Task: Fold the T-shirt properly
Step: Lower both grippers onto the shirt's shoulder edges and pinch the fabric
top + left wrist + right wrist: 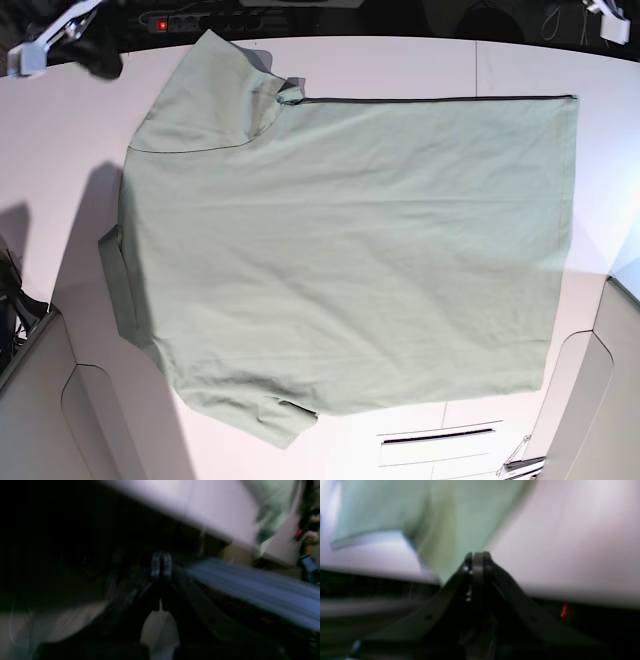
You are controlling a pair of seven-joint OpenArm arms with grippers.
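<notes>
**Sage-green shirt spread wide on the white table, both grippers closed and empty**

Reading the base view from left to right, you see the T-shirt (340, 250) lying flat across most of the table (60, 120), turned sideways. Its darker neck band sits at the shirt's left end, toward the table's left edge. One sleeve points at the far left corner, the other at the near edge. The body runs right to a straight hem that stops short of the table's right edge. The cloth looks smooth, with only faint creases, and the far side seems already turned in along a straight line, though you cannot be sure of that from here.

The right gripper (477, 555), blurred in its own wrist view, shows its jaws pressed together with nothing between them; shirt and table lie beyond its tip. The left gripper (161, 566), also blurred, has its fingertips together and holds nothing, with dark surroundings and only a slice of table in sight.

Expect the shirt to handle as light, limp cotton: it will sag, drag and wrinkle instead of holding a shape. Your best holds are likely the edges and corners, at the hem corners and the sleeve or shoulder seams, pinched through both layers so the fold travels evenly.
</notes>
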